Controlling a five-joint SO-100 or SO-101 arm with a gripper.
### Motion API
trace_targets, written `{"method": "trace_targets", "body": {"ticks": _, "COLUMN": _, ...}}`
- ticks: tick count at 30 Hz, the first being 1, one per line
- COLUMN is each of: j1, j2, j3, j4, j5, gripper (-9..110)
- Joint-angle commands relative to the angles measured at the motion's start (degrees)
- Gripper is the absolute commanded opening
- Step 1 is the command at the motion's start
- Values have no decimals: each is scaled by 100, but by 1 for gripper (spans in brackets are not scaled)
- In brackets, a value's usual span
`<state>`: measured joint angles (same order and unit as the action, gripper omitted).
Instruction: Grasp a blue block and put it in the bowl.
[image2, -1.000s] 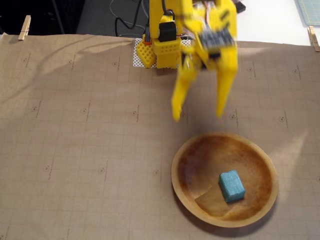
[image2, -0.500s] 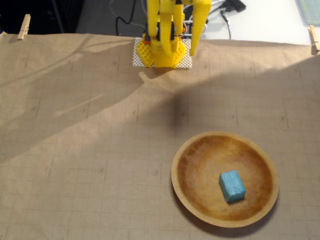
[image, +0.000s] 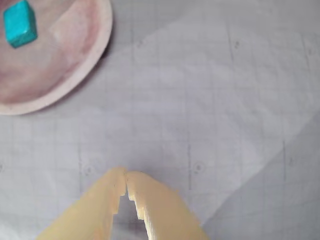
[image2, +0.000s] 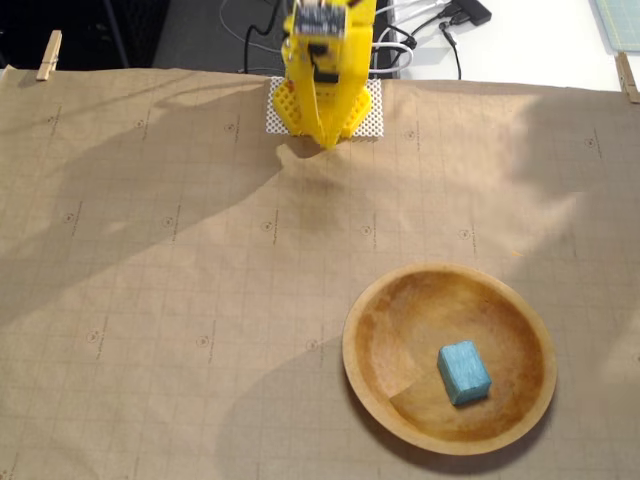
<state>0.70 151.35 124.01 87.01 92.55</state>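
Now | blue block (image2: 464, 372) inside bowl (image2: 366, 300) | fingers (image: 116, 179) closed, well apart

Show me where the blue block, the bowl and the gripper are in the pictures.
blue block (image2: 464, 372): fixed view, top face.
bowl (image2: 348, 330): fixed view, left rim.
gripper (image: 125, 181): wrist view, between the closed fingertips.
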Motion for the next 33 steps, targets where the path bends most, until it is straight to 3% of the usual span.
{"method": "trace_targets", "body": {"ticks": 1, "j1": 35, "j2": 334, "j3": 782, "j4": -598, "j5": -26, "gripper": -3}}
{"method": "trace_targets", "body": {"ticks": 11, "j1": -211, "j2": 369, "j3": 2566, "j4": -1696, "j5": -35, "gripper": -3}}
{"method": "trace_targets", "body": {"ticks": 29, "j1": -246, "j2": 448, "j3": 3480, "j4": -1749, "j5": -114, "gripper": -3}}
{"method": "trace_targets", "body": {"ticks": 33, "j1": -246, "j2": 1178, "j3": 3806, "j4": -1731, "j5": -114, "gripper": -3}}
